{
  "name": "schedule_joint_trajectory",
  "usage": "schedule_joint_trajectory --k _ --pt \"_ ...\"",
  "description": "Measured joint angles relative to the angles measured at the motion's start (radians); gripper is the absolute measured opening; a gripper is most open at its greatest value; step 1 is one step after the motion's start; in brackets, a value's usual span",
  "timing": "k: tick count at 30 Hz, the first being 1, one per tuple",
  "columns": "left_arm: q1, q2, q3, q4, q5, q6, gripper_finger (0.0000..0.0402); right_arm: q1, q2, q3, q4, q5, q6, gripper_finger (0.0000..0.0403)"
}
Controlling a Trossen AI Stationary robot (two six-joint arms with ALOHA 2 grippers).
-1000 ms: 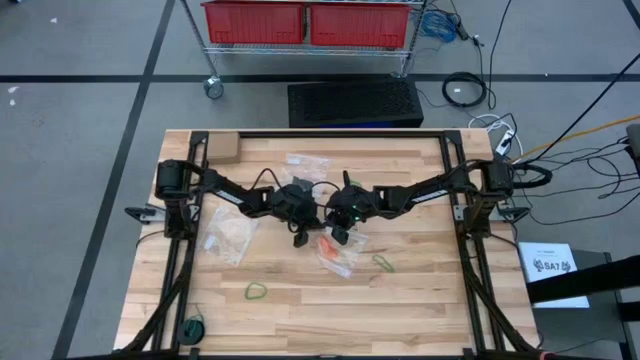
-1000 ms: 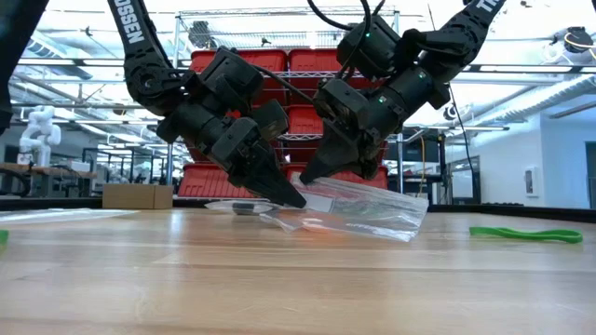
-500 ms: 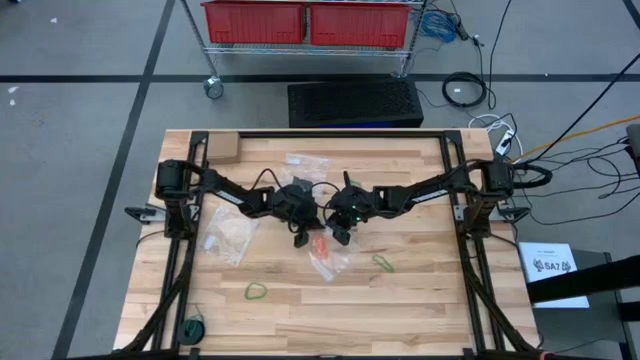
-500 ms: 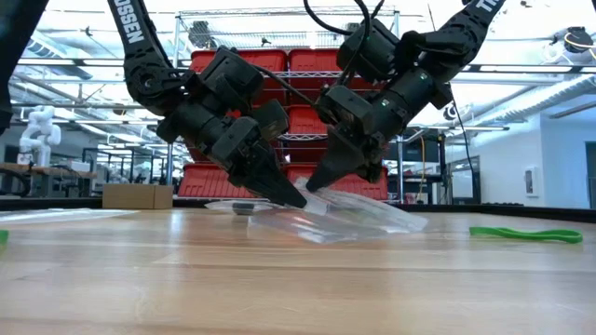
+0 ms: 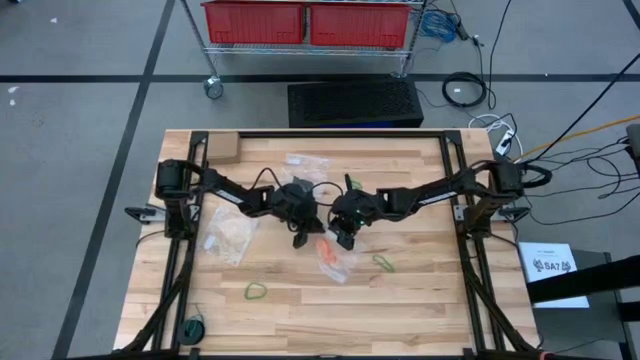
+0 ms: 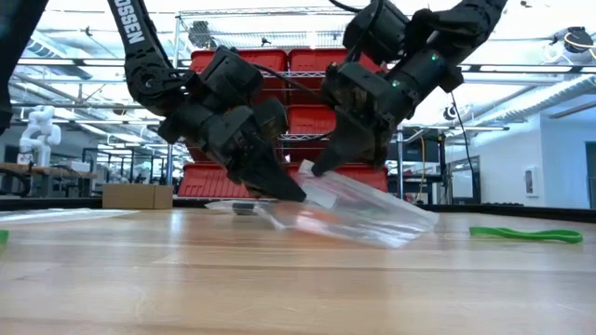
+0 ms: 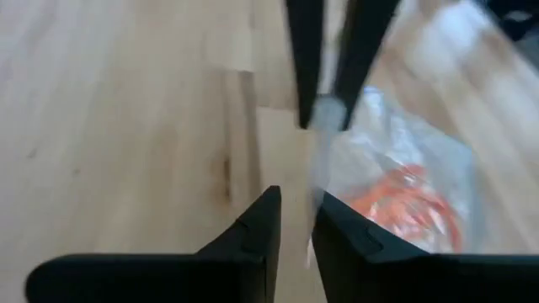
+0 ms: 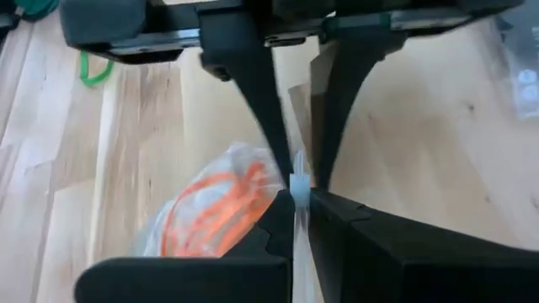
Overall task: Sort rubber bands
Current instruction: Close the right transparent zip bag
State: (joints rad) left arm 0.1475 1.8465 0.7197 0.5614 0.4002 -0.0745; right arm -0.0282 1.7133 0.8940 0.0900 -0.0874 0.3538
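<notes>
At table centre, in the high view: left gripper [image 5: 300,240] and right gripper [image 5: 345,240] tip to tip over one clear zip bag [image 5: 335,258].

Right gripper: pressed together on the bag's top rim, pinching it. Lifts that end off the wood in the low view, far end of the bag [image 6: 363,209] resting on the table, so the load slides away from the mouth.

Left gripper: fingers [image 7: 253,236] narrowly spread, with the rim's film in the gap. No clear pinch seen. Probably set opposite the right one to take the other lip and pull the mouth open.

Orange-red rubber bands [image 8: 210,210]: bunched inside the bag, low in it, at 5 o'clock from the two tips in the high view.

Loose green rubber bands on bare wood, not yet sorted: one [image 5: 383,263] at 3 o'clock of the bag, just beside it; another [image 5: 256,291] at 8 o'clock, well apart.

Second clear bag [image 5: 232,235] at 9 o'clock of the left gripper, and a third [image 5: 303,162] at 12 o'clock near the far edge. Likely one per colour.
</notes>
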Motion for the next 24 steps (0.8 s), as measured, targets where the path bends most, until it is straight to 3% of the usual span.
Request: schedule_joint_trajectory --k 8,13,20,24 --pt "0.036 0.0 0.0 0.131 0.233 -0.126 0.0072 0.03 -0.011 0.002 -0.034 0.033 -0.006 0.0004" --pt "0.049 0.0 0.0 0.129 0.216 -0.13 0.0063 0.038 -0.033 0.0 -0.065 0.072 -0.016 0.0004" --pt "0.056 0.0 0.0 0.129 0.177 -0.148 0.0008 0.038 -0.037 0.0 -0.064 0.082 -0.018 0.0004" --pt "0.056 0.0 0.0 0.129 0.143 -0.155 0.0006 0.037 -0.037 0.0 -0.066 0.084 -0.018 0.0004"
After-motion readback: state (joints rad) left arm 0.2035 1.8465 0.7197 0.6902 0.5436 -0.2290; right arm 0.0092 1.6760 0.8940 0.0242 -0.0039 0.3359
